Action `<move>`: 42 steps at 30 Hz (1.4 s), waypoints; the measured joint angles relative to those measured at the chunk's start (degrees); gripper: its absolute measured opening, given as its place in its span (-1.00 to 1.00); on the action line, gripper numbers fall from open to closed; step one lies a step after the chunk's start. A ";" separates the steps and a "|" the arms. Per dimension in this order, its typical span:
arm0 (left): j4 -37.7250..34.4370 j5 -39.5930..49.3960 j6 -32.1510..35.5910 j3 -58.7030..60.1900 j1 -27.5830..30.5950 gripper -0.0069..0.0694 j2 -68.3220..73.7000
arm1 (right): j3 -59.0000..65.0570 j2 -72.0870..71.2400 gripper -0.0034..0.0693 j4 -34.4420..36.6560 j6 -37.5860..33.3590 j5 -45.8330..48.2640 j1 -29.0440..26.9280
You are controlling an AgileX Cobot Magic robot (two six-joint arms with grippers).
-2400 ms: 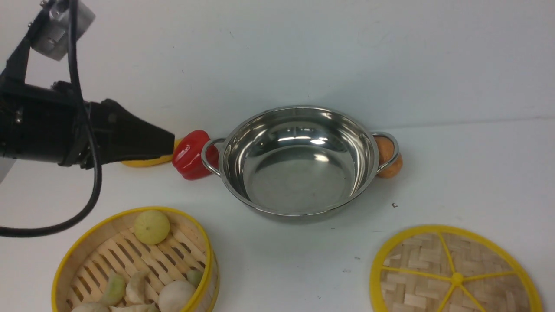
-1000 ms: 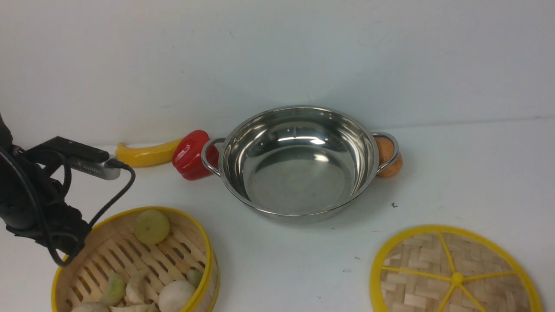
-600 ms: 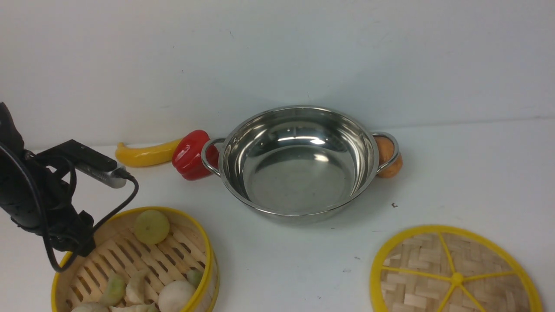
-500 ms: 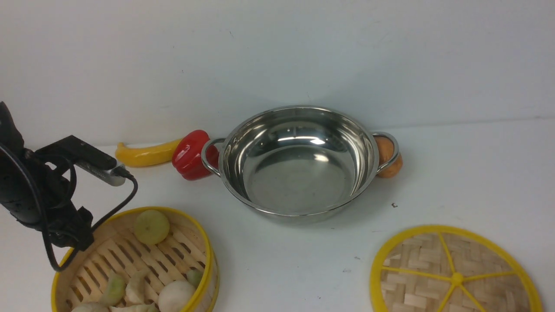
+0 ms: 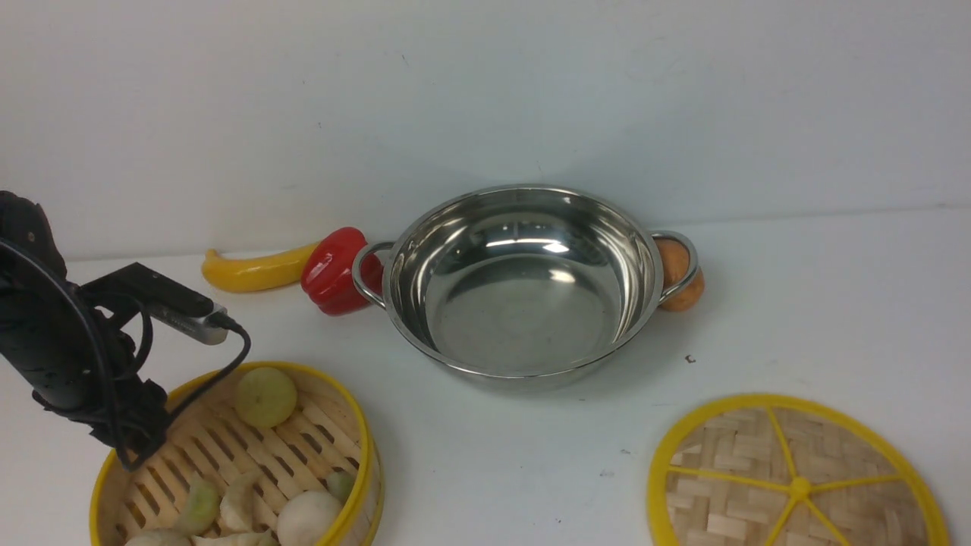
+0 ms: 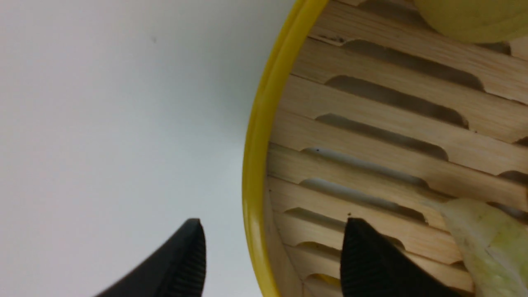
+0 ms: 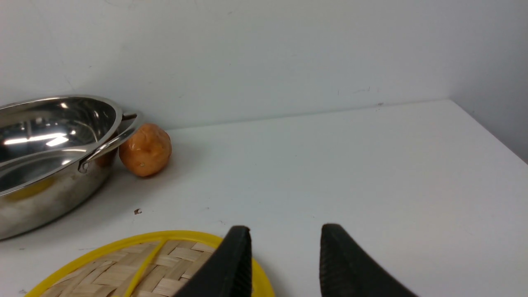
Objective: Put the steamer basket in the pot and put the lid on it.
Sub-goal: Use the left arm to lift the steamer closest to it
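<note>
The left gripper, jaws spread wide, straddles the yellow rim of the steamer basket: one finger hangs outside over the white table, the other inside above the slatted floor. Neither finger can be seen to touch the wall yet. The basket sits at the near left of the table, well apart from the pot, which stands bare at centre with its mouth up. The lid lies flat at the near right.

The right gripper hovers well above the lid's edge, jaws partly apart with nothing between them.

By the look of it the basket is a light thing, bamboo strip and plastic hoop, stiff at the rim but thin in the wall. It carries a load (a round pale-green bun and several dumplings loose on the slats), so a pinch at one side will likely let the far side sag and the food roll. The wall under the rim, where the jaws now stand, looks the sensible hold, taken deep and carried level. The pot's polished steel will be slippery, and the fit looks close. The lid seems lighter again, best lifted by its centre knob or by its rim.

A banana and red pepper lie by the pot's left handle.
</note>
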 joint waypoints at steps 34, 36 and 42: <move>1.95 -0.17 -6.37 0.00 0.00 0.24 5.03 | 0.00 0.00 -0.22 0.00 -0.19 0.00 0.00; 1.95 -0.17 -6.37 0.00 0.00 0.24 5.30 | 0.00 0.00 -0.22 0.00 -0.19 0.00 0.00; 1.95 -0.17 -6.37 0.00 0.00 0.22 5.48 | 0.00 0.00 -0.22 0.00 -0.13 0.00 0.00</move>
